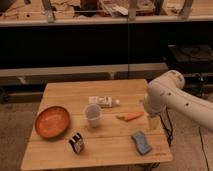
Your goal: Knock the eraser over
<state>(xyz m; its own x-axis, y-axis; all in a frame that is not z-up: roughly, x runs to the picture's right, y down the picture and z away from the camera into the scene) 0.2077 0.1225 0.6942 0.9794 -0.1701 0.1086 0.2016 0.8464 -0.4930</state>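
Note:
The eraser point(76, 143), a small black block with white and orange stripes, stands upright near the front left of the wooden table point(100, 153). My white arm reaches in from the right, and the gripper point(152, 122) hangs down over the table's right edge, beside an orange carrot point(131, 116). The gripper is far to the right of the eraser, with the clear cup point(93, 115) roughly between them.
An orange bowl point(52, 121) sits at the left. A white bottle point(103, 101) lies behind the cup. A flat blue sponge pad point(141, 142) lies at the front right. Dark shelving stands behind the table.

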